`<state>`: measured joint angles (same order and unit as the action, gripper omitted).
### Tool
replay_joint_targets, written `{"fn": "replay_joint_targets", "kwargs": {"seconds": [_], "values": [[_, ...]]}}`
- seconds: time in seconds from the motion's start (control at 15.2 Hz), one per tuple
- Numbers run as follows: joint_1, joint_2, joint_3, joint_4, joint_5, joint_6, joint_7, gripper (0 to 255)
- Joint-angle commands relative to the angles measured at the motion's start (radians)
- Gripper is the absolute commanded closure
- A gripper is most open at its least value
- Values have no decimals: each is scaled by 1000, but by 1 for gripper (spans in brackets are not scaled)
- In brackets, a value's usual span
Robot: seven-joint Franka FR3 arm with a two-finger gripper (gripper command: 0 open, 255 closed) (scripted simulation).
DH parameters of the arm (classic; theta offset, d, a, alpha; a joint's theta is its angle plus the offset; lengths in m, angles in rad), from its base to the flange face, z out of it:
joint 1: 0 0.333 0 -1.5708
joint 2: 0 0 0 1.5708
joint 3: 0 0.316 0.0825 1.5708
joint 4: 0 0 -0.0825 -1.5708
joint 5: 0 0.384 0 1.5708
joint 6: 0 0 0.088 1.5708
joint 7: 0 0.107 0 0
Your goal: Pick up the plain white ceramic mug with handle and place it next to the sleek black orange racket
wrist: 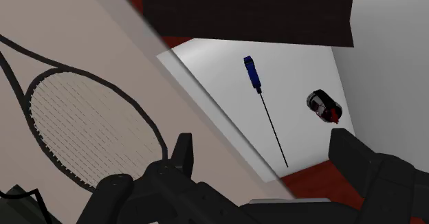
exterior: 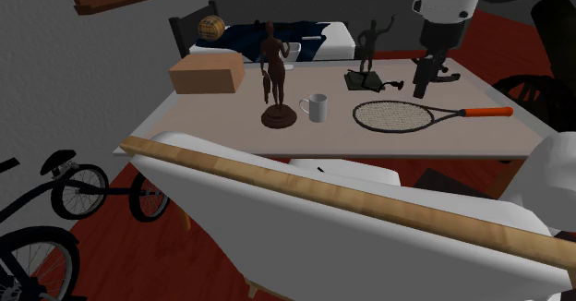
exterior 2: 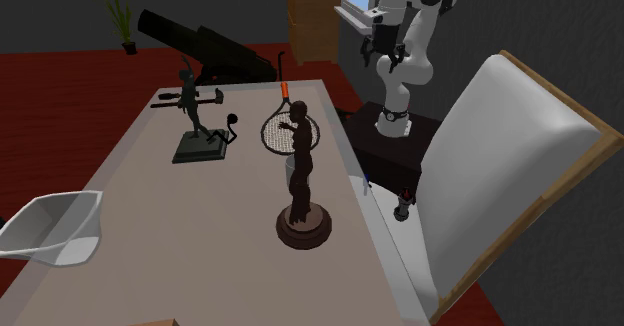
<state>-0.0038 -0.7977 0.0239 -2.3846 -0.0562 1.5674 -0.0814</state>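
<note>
1. Mug (exterior: 316, 108) is standing upright on the table (exterior: 462, 142), centre of the shoulder view, just right of the brown figurine (exterior: 275, 78) and left of the racket (exterior: 406, 115) head.
2. Gripper (exterior: 426, 85) is hovering upper right, well apart from the mug.
3. Fingers (wrist: 182, 154) are standing wide apart, gripping nothing.

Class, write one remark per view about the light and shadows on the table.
Shoulder view: the table is pale and evenly lit, the mug bright, with hardly any shadow. Second exterior view: dimmer and greyer; the nearer statue reads as a dark shape. Wrist view: the racket casts no clear shadow; the open gripper is flat black.
</note>
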Motion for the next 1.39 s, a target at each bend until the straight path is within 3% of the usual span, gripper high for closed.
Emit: {"fn": "replay_joint_targets", "kwargs": {"seconds": [0.0,0.66,1.32], "values": [[0,0,0,0,0,0,0,0],[-15,376,-75,150,-21,218,-92,0],[-26,773,-124,433,14,319,-191,0]]}}
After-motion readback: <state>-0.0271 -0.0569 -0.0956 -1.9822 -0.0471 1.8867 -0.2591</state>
